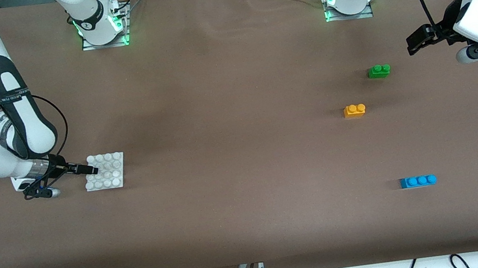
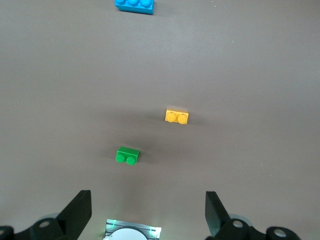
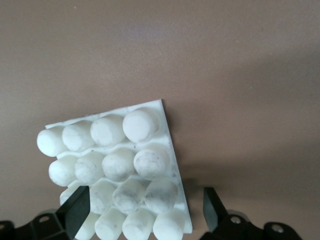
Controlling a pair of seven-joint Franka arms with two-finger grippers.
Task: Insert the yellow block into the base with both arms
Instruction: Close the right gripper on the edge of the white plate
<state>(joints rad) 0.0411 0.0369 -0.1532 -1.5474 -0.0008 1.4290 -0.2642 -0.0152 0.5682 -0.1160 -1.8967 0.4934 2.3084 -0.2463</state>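
Observation:
The yellow block (image 1: pixel 354 110) lies alone on the brown table toward the left arm's end, studs up; it also shows in the left wrist view (image 2: pixel 177 116). The white studded base (image 1: pixel 106 172) lies toward the right arm's end. My right gripper (image 1: pixel 91 170) is low at the base's edge, open. In the right wrist view the base (image 3: pixel 120 165) fills the space between the fingers, one finger (image 3: pixel 77 207) over its studs, the other past its edge. My left gripper (image 1: pixel 412 43) is open and empty, up in the air near the green brick, apart from the yellow block (image 2: pixel 147 212).
A green two-stud brick (image 1: pixel 379 71) lies farther from the front camera than the yellow block. A blue three-stud brick (image 1: pixel 418 181) lies nearer to it. Both show in the left wrist view, green (image 2: pixel 127 155) and blue (image 2: pixel 134 5). Cables hang past the table's front edge.

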